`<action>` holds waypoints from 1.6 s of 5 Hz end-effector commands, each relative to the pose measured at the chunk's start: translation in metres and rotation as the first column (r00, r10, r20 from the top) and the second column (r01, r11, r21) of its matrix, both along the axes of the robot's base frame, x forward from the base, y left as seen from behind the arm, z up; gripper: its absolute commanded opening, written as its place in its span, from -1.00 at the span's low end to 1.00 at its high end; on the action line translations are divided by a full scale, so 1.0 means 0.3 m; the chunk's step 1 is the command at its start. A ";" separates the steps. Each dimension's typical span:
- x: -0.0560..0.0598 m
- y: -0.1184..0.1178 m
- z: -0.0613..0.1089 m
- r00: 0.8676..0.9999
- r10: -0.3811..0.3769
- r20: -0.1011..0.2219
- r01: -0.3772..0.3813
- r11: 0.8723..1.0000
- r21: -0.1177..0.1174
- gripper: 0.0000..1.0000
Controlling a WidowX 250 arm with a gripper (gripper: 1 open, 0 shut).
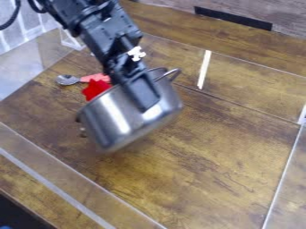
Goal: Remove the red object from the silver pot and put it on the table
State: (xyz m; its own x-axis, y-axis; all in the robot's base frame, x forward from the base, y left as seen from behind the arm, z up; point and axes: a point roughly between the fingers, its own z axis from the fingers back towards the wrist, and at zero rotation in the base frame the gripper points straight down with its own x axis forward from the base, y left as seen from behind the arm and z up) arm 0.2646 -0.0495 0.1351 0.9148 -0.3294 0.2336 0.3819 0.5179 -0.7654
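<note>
Gripper clamped on the pot's rim, pot tipped, red piece at its far-left lip.

The gripper (146, 92) is closed tight on the thin rim of the silver pot (120, 125), one finger reaching down the wall. It holds the pot tilted so that the mouth faces the far-left corner of the bench (221, 174). The red object (95, 87) lies in the pot to the gripper's left, toward that corner and sticking up past the pot's upper lip. Its long axis seems to run toward the bench's left edge. The fingers are taken up by the pot and the red piece sits on the mouth side, so I judge that tipping further toward that corner would spill it clear.
</note>
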 end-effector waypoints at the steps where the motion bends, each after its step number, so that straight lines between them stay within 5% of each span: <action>1: -0.015 0.066 0.066 0.993 -0.088 0.082 0.084 0.995 0.046 -1.00; 3: -0.027 -0.078 0.076 0.995 -0.001 0.096 0.004 1.000 -0.026 -1.00; 4: -0.024 -0.066 0.059 0.995 -0.034 0.095 0.035 0.999 -0.010 -1.00; 5: -0.045 -0.018 0.049 0.995 -0.055 0.080 0.051 0.998 0.042 -1.00; 6: -0.042 -0.014 0.057 0.992 -0.115 0.061 0.112 0.992 0.055 -1.00; 7: -0.015 -0.068 0.043 0.980 -0.188 0.068 0.186 0.982 0.042 -1.00; 8: 0.012 -0.130 0.025 0.979 -0.185 0.084 0.182 0.982 0.046 -1.00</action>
State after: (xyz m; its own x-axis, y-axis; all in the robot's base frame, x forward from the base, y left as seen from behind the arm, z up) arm 0.2605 -0.0895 0.1280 0.8298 -0.5031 0.2414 0.4939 0.4607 -0.7374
